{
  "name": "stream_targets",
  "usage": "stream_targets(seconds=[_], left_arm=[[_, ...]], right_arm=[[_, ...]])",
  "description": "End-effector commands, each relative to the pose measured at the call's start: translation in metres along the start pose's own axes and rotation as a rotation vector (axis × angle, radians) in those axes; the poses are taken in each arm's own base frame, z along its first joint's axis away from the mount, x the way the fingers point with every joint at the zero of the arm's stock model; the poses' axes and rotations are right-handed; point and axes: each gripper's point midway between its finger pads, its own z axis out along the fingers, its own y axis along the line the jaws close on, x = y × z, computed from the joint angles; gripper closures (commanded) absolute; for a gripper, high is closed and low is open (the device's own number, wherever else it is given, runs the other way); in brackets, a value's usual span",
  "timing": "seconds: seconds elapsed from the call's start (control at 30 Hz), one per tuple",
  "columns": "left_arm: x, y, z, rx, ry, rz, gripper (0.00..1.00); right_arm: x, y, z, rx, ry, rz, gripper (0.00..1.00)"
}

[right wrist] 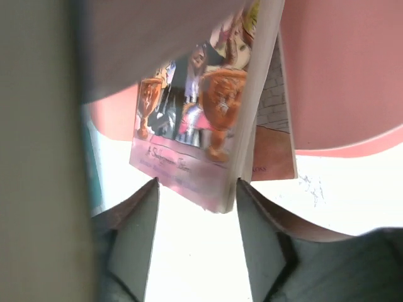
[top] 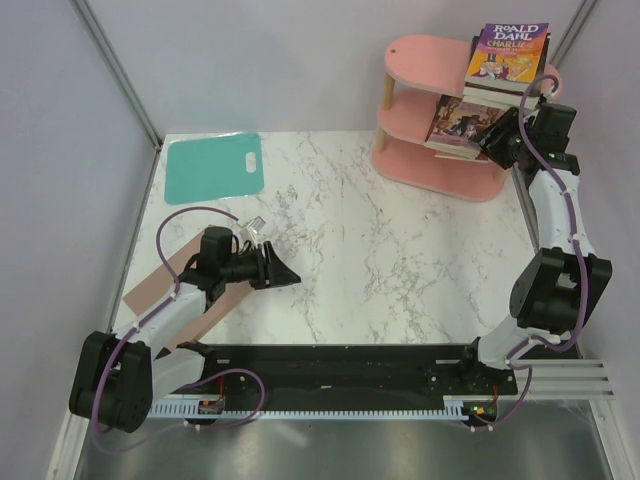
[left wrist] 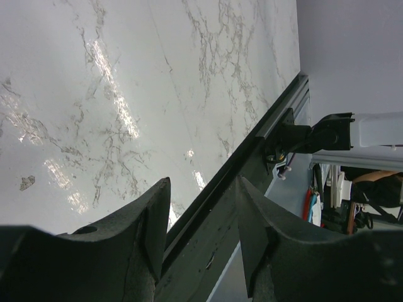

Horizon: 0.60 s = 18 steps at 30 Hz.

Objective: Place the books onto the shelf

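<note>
At the far right corner of the bench [top: 380, 260], my right claw [top: 497, 138] is up against the middle board of the pink shelf [top: 420, 60]. Its fingers [right wrist: 135, 233] stand parted. The lower edge of a pink-bordered book [right wrist: 201, 119] with goblets on its cover sits just at their tips. I cannot tell whether either finger touches it, but nothing is pinched. Under that book lies another one [right wrist: 274, 138] with brickwork on its cover, and behind both is the pink of the shelf board [right wrist: 340, 75]. From above, these middle-board books [top: 462, 125] jut out over the board's front edge. On the top board, the orange-purple Roald Dahl book [top: 507, 52] lies face up on a small stack, at the right end.

My left claw [top: 275, 272] is well apart from all this, low over the left half of the bench. Its fingers [left wrist: 145, 226] are half spread, with only marble and the dark rail at the bench's near edge showing between them. Under that arm lies a brown cardboard sheet [top: 160, 285]. A teal mat [top: 213, 166] lies flat at the far left.
</note>
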Motion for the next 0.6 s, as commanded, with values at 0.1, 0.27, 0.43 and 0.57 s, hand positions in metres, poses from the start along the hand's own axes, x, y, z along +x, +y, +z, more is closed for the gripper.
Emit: stream_targets(seconds=[0.1,0.27,0.43,0.57], left_arm=[[-0.010,-0.008,0.000,0.016,-0.019,0.070,0.47],[-0.016,-0.013,-0.001,0.013,-0.019,0.079,0.47],[-0.012,-0.010,0.001,0.007,-0.008,0.075,0.47],[-0.006,-0.006,0.002,-0.007,0.000,0.069,0.47]], right_arm=[[-0.014,0.005,-0.029,0.065,-0.093,-0.083,0.25],[-0.004,-0.004,-0.049,0.112,-0.112,-0.106,0.19],[0.009,-0.006,-0.069,0.129,-0.109,-0.179,0.13],[0.025,0.019,-0.083,0.137,-0.146,-0.311,0.02]])
